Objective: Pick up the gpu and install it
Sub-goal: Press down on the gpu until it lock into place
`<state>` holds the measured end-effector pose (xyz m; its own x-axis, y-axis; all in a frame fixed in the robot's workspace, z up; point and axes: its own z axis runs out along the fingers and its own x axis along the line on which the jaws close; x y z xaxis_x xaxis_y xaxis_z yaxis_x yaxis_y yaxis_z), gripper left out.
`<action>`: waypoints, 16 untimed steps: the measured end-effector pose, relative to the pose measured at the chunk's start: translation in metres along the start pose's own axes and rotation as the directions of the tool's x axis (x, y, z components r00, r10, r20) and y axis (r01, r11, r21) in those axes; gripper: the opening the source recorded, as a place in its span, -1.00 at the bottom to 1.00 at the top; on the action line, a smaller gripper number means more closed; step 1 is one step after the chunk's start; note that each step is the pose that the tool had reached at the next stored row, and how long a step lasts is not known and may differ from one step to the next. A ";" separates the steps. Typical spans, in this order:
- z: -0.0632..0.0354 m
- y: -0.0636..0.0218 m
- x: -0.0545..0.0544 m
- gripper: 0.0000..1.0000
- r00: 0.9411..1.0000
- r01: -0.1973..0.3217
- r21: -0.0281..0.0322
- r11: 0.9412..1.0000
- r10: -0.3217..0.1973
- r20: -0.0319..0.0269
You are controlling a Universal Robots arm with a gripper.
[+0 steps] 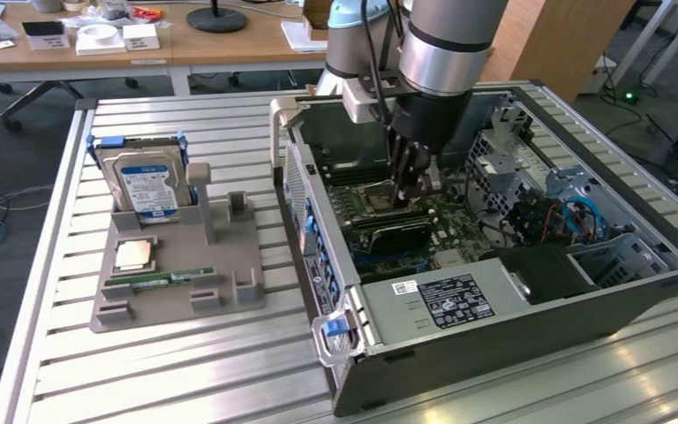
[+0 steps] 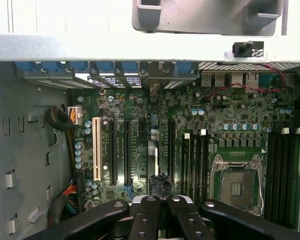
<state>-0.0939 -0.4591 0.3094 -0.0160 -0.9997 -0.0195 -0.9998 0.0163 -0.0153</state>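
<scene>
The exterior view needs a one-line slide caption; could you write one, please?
Gripper lowered into the open computer case, just above the motherboard.

I've got the gripper (image 1: 413, 190) down inside the open computer case (image 1: 621, 291), over the motherboard (image 1: 433, 225). Room there is tight: the drive cage (image 1: 504, 150) and blue cables (image 1: 568, 212) crowd the exterior view's right, the power supply (image 1: 451, 300) blocks the near end, and the case wall (image 1: 304, 190) stands on the left. From the wrist view, the expansion slots (image 2: 120, 152) are in view, one holding the GPU, with the CPU socket (image 2: 237, 182) beside them. Outside the case, the parts holder (image 1: 174, 283) with its hard drive (image 1: 145, 181) sits well apart on the table (image 1: 198, 371).
</scene>
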 end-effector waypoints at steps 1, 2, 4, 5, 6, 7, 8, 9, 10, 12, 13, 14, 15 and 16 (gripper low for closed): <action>0.0008 0.0000 0.000 -0.79 1.000 0.000 0.000 1.000 0.000 0.000; 0.0015 0.0000 0.000 -0.79 1.000 0.000 0.000 1.000 0.000 0.000; 0.0017 0.0001 0.000 -0.79 1.000 0.000 0.000 1.000 0.000 0.000; 0.0017 0.0000 0.000 -0.79 1.000 0.000 0.000 1.000 0.000 0.000; 0.0017 0.0001 0.000 -0.79 1.000 0.000 0.000 1.000 0.000 0.000; 0.0017 0.0001 0.000 -0.79 1.000 0.000 0.000 1.000 0.000 0.000; 0.0018 0.0000 0.000 -0.79 1.000 0.000 0.000 1.000 0.000 0.000; 0.0022 0.0000 0.000 -0.79 1.000 0.000 0.000 1.000 0.000 0.000; 0.0027 0.0000 0.000 -0.79 1.000 0.000 0.000 1.000 0.000 0.000; 0.0040 0.0001 0.000 -0.79 1.000 0.000 0.000 1.000 0.000 0.000; 0.0048 0.0001 0.000 -0.79 1.000 0.000 0.000 1.000 0.000 0.000; 0.0052 0.0001 0.000 -0.79 1.000 0.000 0.000 1.000 0.000 0.000; 0.0054 0.0002 0.000 -0.79 1.000 0.000 0.000 1.000 0.000 0.000; 0.0058 0.0002 0.000 -0.79 1.000 0.000 0.000 1.000 0.000 0.000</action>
<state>-0.0940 -0.4592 0.3036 -0.0160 -0.9997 -0.0194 -0.9997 0.0163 -0.0153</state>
